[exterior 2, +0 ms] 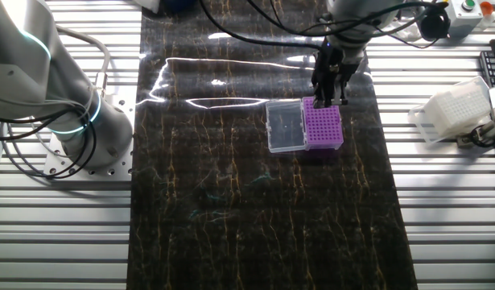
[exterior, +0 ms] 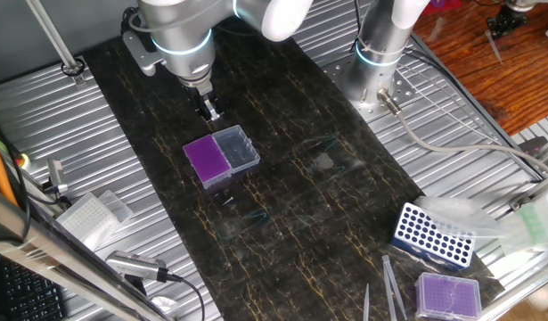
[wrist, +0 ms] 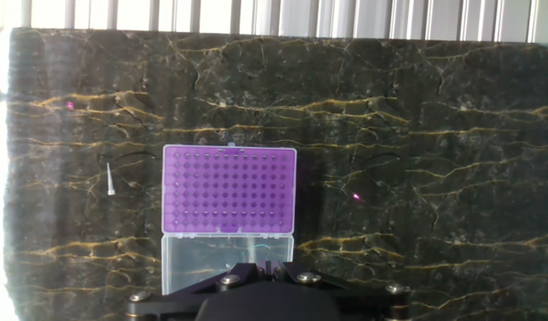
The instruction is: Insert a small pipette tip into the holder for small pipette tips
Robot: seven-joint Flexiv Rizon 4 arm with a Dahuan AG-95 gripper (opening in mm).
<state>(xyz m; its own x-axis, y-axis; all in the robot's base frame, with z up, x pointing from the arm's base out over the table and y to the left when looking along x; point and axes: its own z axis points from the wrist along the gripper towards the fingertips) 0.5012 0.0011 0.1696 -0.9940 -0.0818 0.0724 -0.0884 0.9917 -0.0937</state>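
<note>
Lying flat on the dark bench [wrist: 452, 98], the small pipette tip [wrist: 109, 178] runs top-to-bottom in the hand view, just left of the holder for small pipette tips [wrist: 230, 191]; which end is narrow we cannot resolve. The pincer [exterior 2: 329, 101] hovers at the holder's edge, well apart from the tip. It is closed and holds nothing.

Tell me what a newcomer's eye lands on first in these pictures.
The bright purple gridded holder with its clear lid panel alongside stands out on the dark marbled mat, near its middle. The arm's pincer hangs just above the holder's far edge. In the hand view, a tiny pipette tip lies on the mat beside the holder, apart from it.
</note>
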